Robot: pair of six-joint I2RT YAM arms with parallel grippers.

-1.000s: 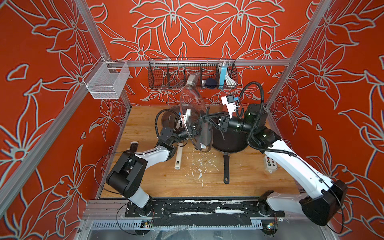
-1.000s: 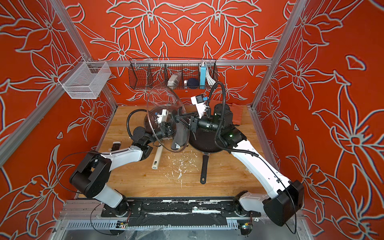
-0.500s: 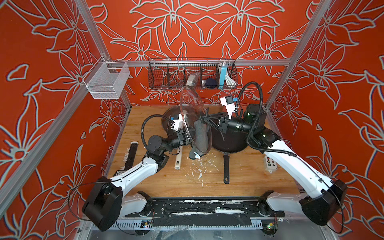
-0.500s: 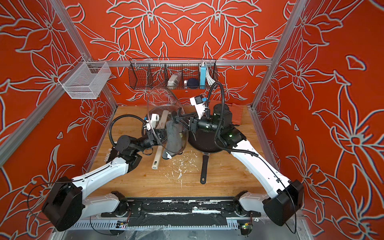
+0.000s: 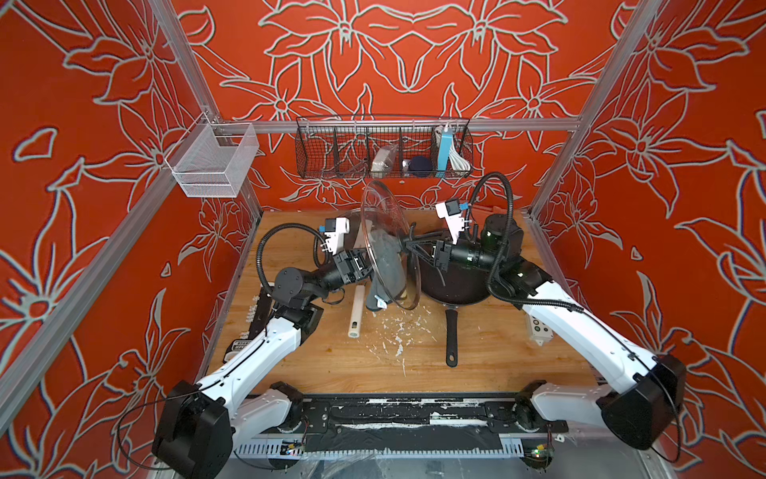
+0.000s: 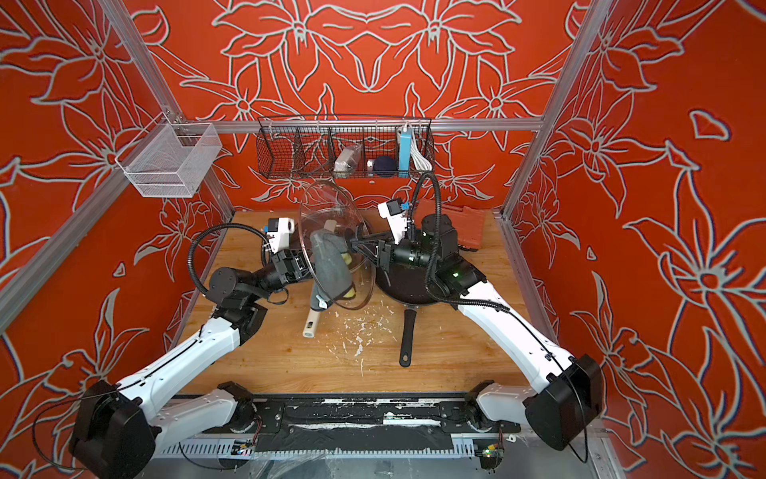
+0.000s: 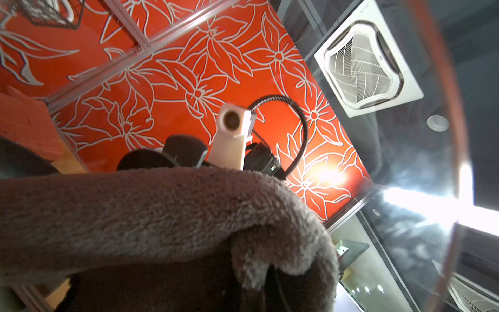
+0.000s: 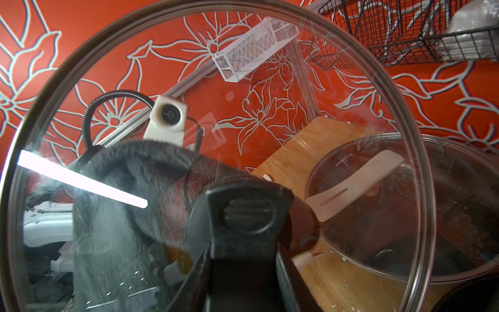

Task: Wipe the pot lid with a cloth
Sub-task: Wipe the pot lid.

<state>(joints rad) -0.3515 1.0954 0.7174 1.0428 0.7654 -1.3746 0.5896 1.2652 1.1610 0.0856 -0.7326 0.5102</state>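
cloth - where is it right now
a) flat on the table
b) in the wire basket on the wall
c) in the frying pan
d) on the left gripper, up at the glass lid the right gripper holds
d: in a top view the cloth hangs from the left gripper right by the upright black-handled glass lid, which the right gripper grips by its handle.

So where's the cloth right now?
In both top views the cloth hangs mid-table, draped over the left end effector and against the black-handled lid that the right end effector holds upright, just left of the pan.
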